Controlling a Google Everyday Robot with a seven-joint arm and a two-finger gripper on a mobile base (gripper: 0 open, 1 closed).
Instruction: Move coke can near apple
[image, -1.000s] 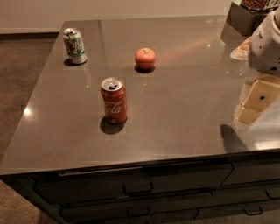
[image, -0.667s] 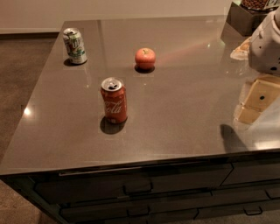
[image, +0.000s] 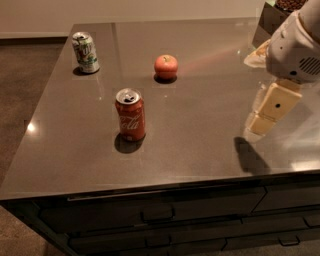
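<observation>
Your gripper hangs over the right side of the countertop, holding nothing; from this angle you cannot tell whether it is parted or closed. It is well apart from the coke can, which stands upright toward the front left. The apple sits further back and slightly right of the can, with a clear gap between them. A white-and-green can stands at the far left corner. By my reading nothing is done yet: the reach, grasp and carry all remain.
</observation>
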